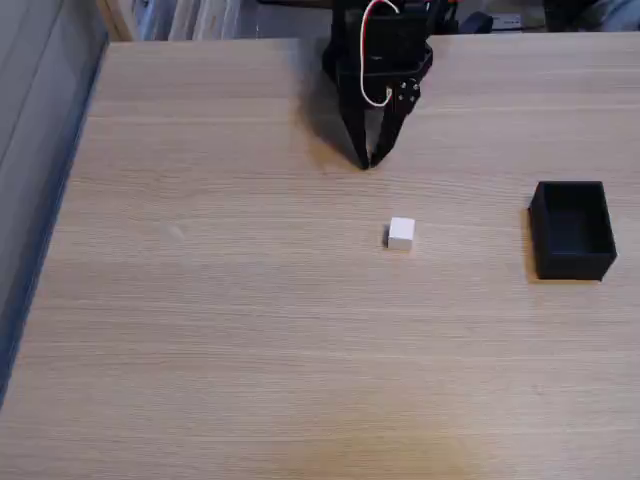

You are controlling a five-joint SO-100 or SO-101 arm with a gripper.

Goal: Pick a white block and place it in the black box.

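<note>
An office or study-like room: a pale wood-grain desk [250,330] fills the frame, with what looks like shelved papers or binders [200,18] along the upper left edge.

We find no text, label, brand, number or sign that can be read anywhere in the fixed view. The white block [401,234] near the middle of the frame has plain faces, the black box [572,230] at the right edge has plain walls, and the wood-grain counter [220,330] bears no print. The black arm at the top centre shows no marking we can make out. Along the top edge, at the upper left and upper right of the frame, the things behind the counter are too small and blurred for us to read any lettering.
</note>
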